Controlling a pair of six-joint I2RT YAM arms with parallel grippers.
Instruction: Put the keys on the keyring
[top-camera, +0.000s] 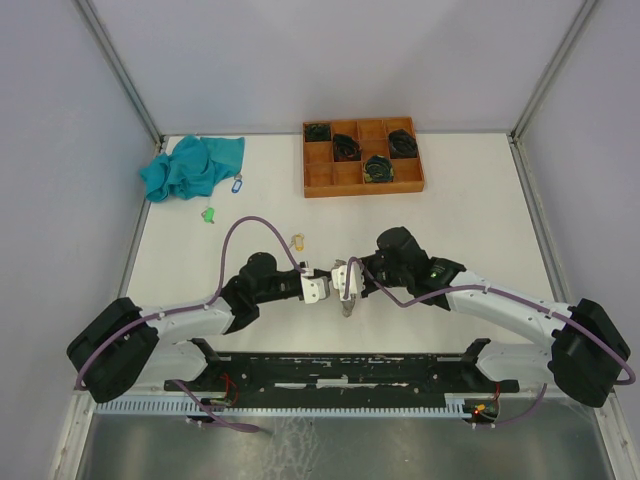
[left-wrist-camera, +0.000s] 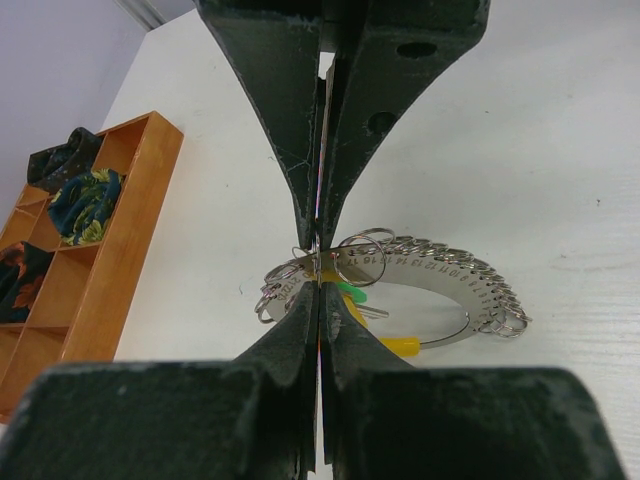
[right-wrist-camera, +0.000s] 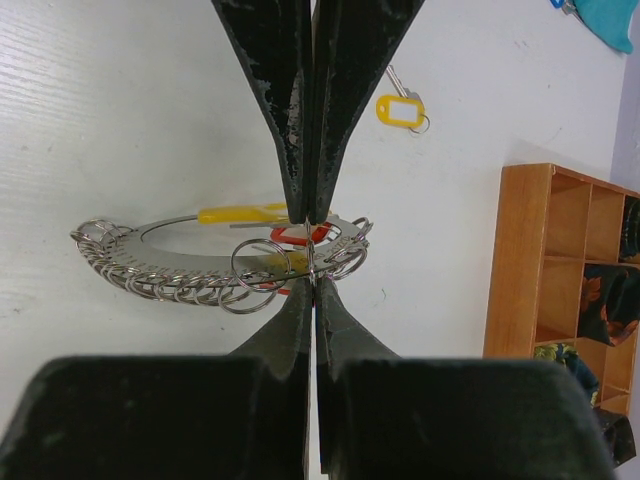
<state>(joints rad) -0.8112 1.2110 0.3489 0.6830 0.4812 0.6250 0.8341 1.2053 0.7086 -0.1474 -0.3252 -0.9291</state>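
Observation:
The keyring (top-camera: 347, 303) is a flat numbered metal hoop (left-wrist-camera: 440, 272) carrying several small split rings (right-wrist-camera: 180, 285), with a yellow sleeve (right-wrist-camera: 240, 213) on its wire. It sits between both grippers near the table's front middle. My left gripper (top-camera: 322, 287) (left-wrist-camera: 318, 268) is shut, pinching a thin ring edge-on at the hoop's end. My right gripper (top-camera: 343, 283) (right-wrist-camera: 312, 250) is shut on the same spot from the other side. A yellow-tagged key (top-camera: 297, 241) (right-wrist-camera: 400, 108) lies loose just beyond the grippers. A green-tagged key (top-camera: 208, 214) and a blue-tagged key (top-camera: 237, 185) lie at the far left.
A teal cloth (top-camera: 193, 167) is bunched at the far left corner. A wooden divided tray (top-camera: 362, 182) (left-wrist-camera: 110, 260) (right-wrist-camera: 520, 260) holding dark coiled bundles stands at the back middle. Purple cables loop over both arms.

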